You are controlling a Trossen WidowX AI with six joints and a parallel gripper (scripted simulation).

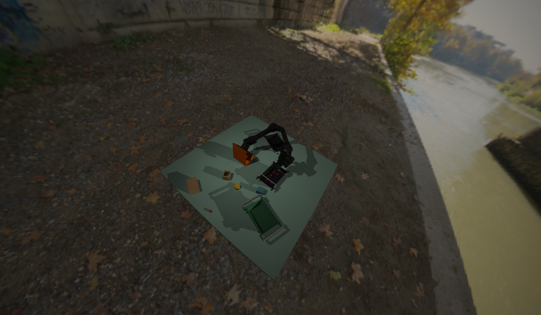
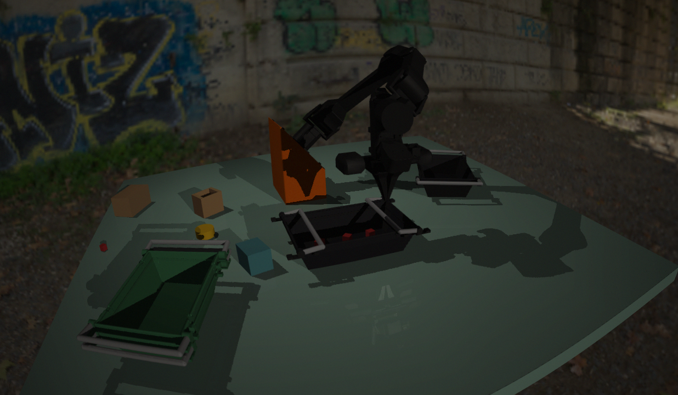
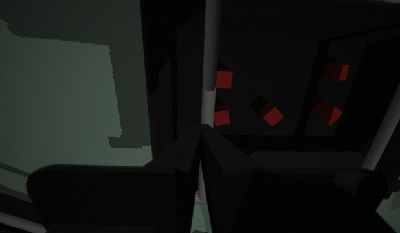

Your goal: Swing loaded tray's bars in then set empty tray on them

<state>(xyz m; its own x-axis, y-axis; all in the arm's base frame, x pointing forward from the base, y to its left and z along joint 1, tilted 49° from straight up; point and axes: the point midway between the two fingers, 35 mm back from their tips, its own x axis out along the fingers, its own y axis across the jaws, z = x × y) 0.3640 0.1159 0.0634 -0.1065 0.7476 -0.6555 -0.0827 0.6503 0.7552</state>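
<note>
The loaded black tray [image 1: 279, 179] [image 2: 361, 251] stands mid-table with several small red blocks [image 3: 272, 116] inside. Both of its grey bars lie in across its top: one bar [image 2: 311, 230] [image 3: 385, 129] toward the blue cube's end, the other bar [image 2: 377, 209] [image 3: 210, 48] toward the opposite end. My gripper [image 2: 386, 198] [image 3: 200, 131] is shut with nothing seen between the fingers. Its tips are at or just above the second bar, near its back end; whether they touch is unclear. The empty black tray [image 1: 275, 141] [image 2: 448, 189] stands at the back right, its bars out over its ends.
A green tray [image 1: 264, 216] [image 2: 154, 289] with grey bars stands at the front left. A blue cube [image 2: 254, 256] is between the trays. An orange bracket [image 2: 306, 188], a small open box [image 2: 208, 203], a brown block [image 2: 130, 200], a yellow cylinder [image 2: 204, 231] and a red piece [image 2: 103, 247] stand leftward.
</note>
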